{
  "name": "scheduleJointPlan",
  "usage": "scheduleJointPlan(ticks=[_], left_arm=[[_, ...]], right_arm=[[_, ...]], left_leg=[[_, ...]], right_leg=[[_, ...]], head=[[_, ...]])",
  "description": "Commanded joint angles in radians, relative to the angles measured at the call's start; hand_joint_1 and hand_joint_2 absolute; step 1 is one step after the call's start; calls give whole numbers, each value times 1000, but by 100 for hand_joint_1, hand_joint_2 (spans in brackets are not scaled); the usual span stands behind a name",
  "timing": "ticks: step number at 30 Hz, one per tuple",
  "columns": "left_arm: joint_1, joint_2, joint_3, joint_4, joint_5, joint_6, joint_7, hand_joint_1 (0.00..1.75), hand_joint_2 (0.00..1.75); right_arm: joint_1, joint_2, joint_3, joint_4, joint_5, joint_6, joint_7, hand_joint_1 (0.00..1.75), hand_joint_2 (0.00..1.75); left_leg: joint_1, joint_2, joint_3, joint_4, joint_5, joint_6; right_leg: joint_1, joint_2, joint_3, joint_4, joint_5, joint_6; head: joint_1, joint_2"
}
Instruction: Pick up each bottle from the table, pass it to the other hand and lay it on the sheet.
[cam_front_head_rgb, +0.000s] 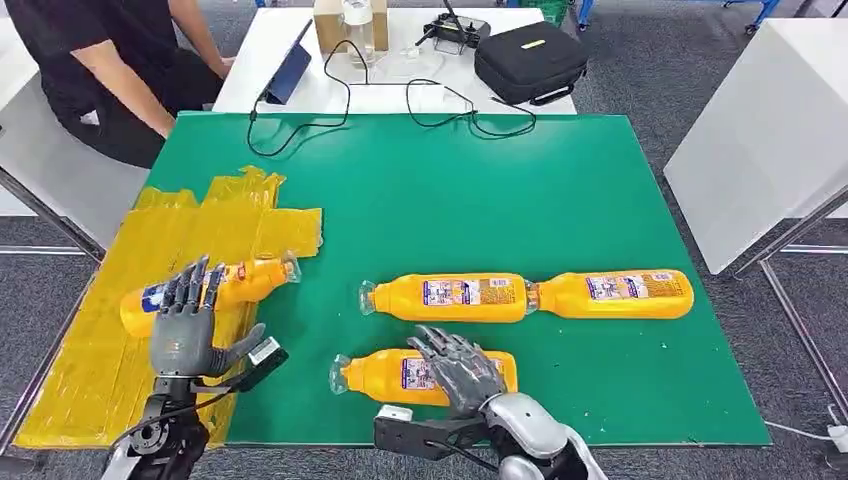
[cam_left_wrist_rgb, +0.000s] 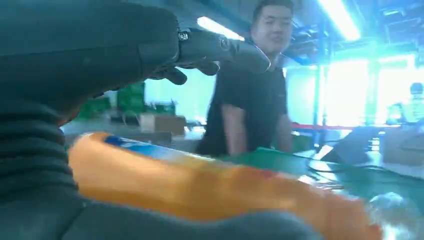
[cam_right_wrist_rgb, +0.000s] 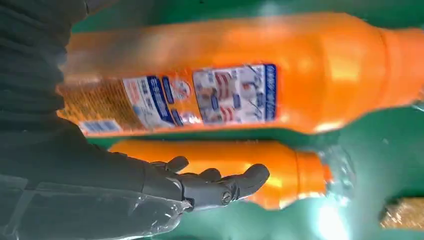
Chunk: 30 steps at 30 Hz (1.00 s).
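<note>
I see left hand (cam_front_head_rgb: 188, 325) fingers spread over glossy orange plastic bottle (cam_front_head_rgb: 240, 283) on crinkled yellow sheet (cam_front_head_rgb: 105, 365); grip unclear. Right hand (cam_front_head_rgb: 462, 368) fingers apart atop nearest smooth orange bottle (cam_front_head_rgb: 385, 373) on green mat (cam_front_head_rgb: 480, 190).

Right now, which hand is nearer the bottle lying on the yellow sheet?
Left. The left hand hovers over that bottle on the yellow sheet; the right hand is over another bottle on the green mat.

Orange-yellow bottles (cam_front_head_rgb: 450, 298) with clear caps and blue-white-red labels, green table (cam_front_head_rgb: 480, 190) mid-frame, crinkled yellow sheet (cam_front_head_rgb: 90, 370) at lower left, dark grey hands (cam_front_head_rgb: 187, 322) on silver arms, black case (cam_front_head_rgb: 530, 60) and white table (cam_front_head_rgb: 270, 50) at top.
</note>
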Motion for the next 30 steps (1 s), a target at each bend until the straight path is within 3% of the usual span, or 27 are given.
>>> scheduleJointPlan(ticks=[1,5,7,8,18,19,20,30], left_arm=[[-40,-39,11,40,272,25,-146,0,0],[52,-48,-17,-267,653,-104,-265,0,0],[89,-47,-27,-372,706,-147,-253,0,0],[100,-44,-35,-405,732,-169,-245,0,0],[98,-10,-59,-394,833,-170,-283,0,0],[97,-9,-59,-390,837,-168,-285,0,0],[97,-8,-61,-389,837,-167,-286,0,0],[94,-3,-70,-382,989,-275,-279,0,0]], right_arm=[[-26,-12,-18,101,-5,11,8,0,175],[-24,-4,-28,153,6,23,44,0,175],[-17,1,-33,187,28,31,68,0,175],[-13,2,-35,202,37,32,73,0,175],[0,-9,-29,304,95,71,140,0,175],[-1,-11,-27,303,100,75,144,59,175],[-2,-12,-24,301,104,79,145,175,175],[6,-12,-31,285,115,94,146,175,175]], left_leg=[[0,0,4,-1,-1,1],[0,1,3,0,-1,1],[1,3,13,-2,-5,3],[1,2,3,0,-2,1],[1,-1,11,-3,-2,1],[1,-1,11,-2,-2,0],[1,-1,14,-3,-3,0],[1,-1,26,-4,-7,-1]], right_leg=[[0,-2,4,-2,-1,-2],[1,-1,4,-1,-1,-2],[3,-1,14,-4,-4,-6],[2,0,4,-1,-1,-2],[2,-3,11,-4,-2,-3],[1,-3,9,-2,-3,-3],[2,-4,10,-4,-4,-5],[2,-4,17,-5,-9,-4]], head=[[0,0],[0,0],[0,0],[0,0],[0,0],[0,0],[-1,0],[0,0]])
